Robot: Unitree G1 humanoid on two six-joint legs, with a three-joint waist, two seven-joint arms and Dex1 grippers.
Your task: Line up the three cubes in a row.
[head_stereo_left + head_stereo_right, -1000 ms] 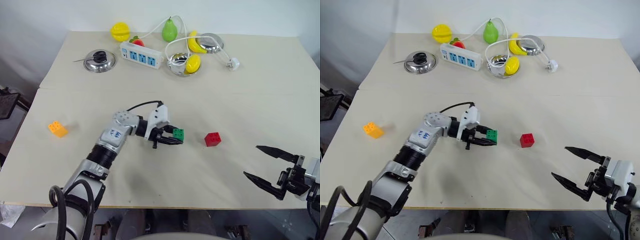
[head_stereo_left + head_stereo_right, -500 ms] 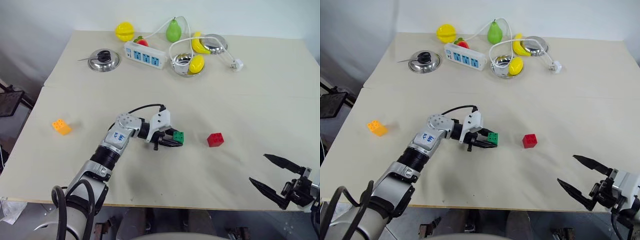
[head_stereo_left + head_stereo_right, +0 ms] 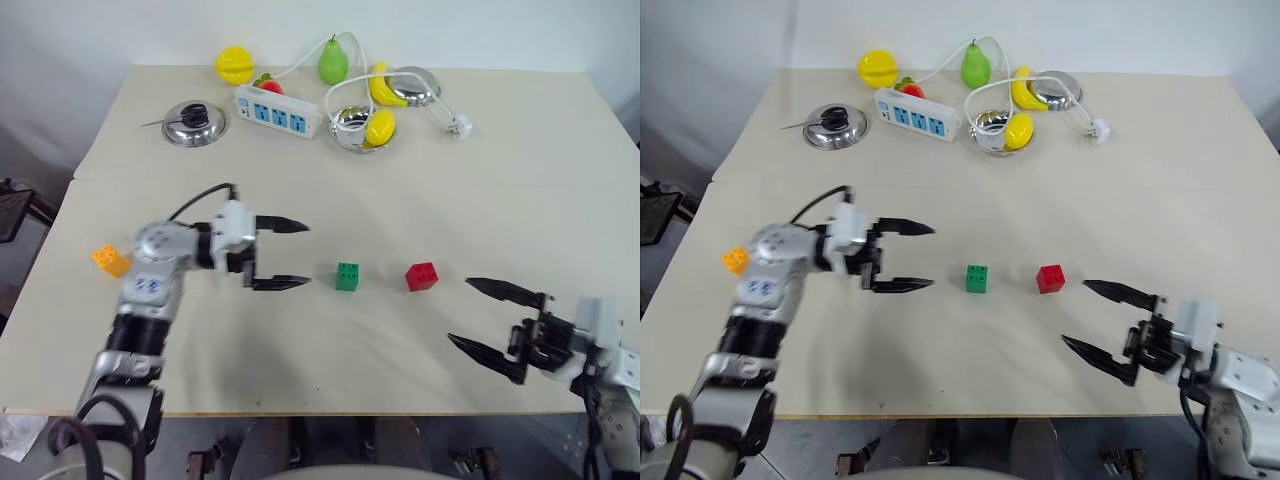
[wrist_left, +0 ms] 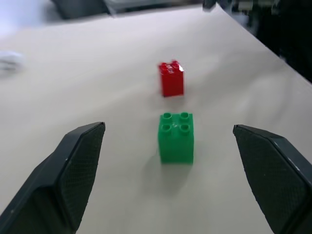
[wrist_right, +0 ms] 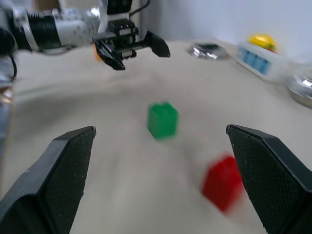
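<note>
Orange-yellow cube [image 3: 735, 260] — half hidden behind arm.

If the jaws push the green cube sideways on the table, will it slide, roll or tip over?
The green cube would most likely slide, since it stands on a flat base with flat sides. It looks like rigid plastic, so it should keep its shape. It stands slightly taller than wide, so a push near the studded top might tip it.

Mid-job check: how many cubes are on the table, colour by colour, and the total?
Orange-yellow cube: 1
Green cube: 1
Red cube: 1
Total: 3 cubes, each standing free on the table.
</note>
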